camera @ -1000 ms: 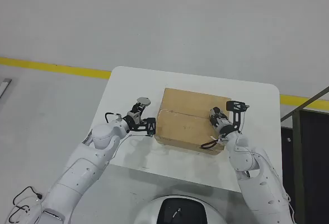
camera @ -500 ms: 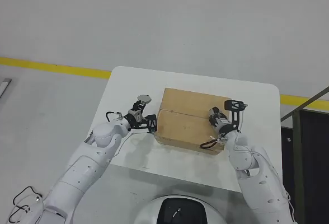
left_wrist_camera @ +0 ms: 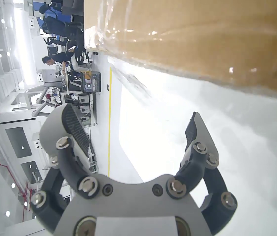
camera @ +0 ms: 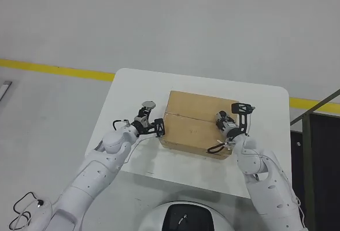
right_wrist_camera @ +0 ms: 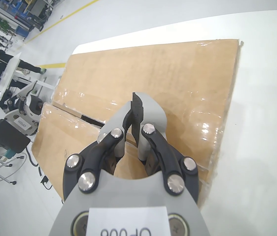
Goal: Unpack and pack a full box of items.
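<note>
The closed cardboard box (camera: 193,118) lies in the middle of the white bench (camera: 129,86) (glossy clear tape covers its flaps). The left hand (camera: 155,117) hovers just beside the box's left side, fingers spread and holding nothing. The right hand (right_wrist_camera: 134,109) is over the box's top near its right end, fingers pressed together.

The cardboard box (camera: 194,120) in front of me was plain brown and rectangular, and it sat flat on the white table (camera: 262,98), its long sides turned slightly off the table's edges. Its two top flaps were folded down and met in a seam running along its length. Glossy clear tape lay wrinkled over the seam and down the box's end faces, and a narrow dark gap showed in the seam where the flaps did not quite meet.
</note>
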You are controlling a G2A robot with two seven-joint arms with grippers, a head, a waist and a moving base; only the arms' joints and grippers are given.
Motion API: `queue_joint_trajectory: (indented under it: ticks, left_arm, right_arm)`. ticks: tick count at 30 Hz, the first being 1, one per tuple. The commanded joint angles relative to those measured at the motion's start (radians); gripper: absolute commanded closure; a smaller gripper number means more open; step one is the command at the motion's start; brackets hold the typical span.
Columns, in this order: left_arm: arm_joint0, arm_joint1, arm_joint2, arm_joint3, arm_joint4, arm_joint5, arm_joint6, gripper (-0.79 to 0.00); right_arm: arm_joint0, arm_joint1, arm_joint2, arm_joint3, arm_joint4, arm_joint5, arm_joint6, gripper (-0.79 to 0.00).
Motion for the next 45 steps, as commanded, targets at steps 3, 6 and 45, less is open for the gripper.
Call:
queue_joint_trajectory:
  ticks: [3, 6, 45]
  left_arm:
    - [-0.029, -0.026, 0.024, 0.059, -0.041, 0.03, -0.003, -0.785]
    - [-0.052, -0.043, 0.043, 0.098, -0.046, 0.063, -0.003, -0.785]
    - [-0.073, -0.05, -0.096, 0.059, -0.132, 0.167, 0.088, -0.785]
  right_arm:
    - [-0.001, 0.001, 0.001, -0.003, 0.001, 0.002, -0.001, 0.0]
    - [-0.002, 0.001, 0.001, -0.003, 0.002, 0.003, -0.002, 0.0]
    - [0.017, 0.001, -0.026, 0.024, 0.015, 0.011, -0.019, 0.0]
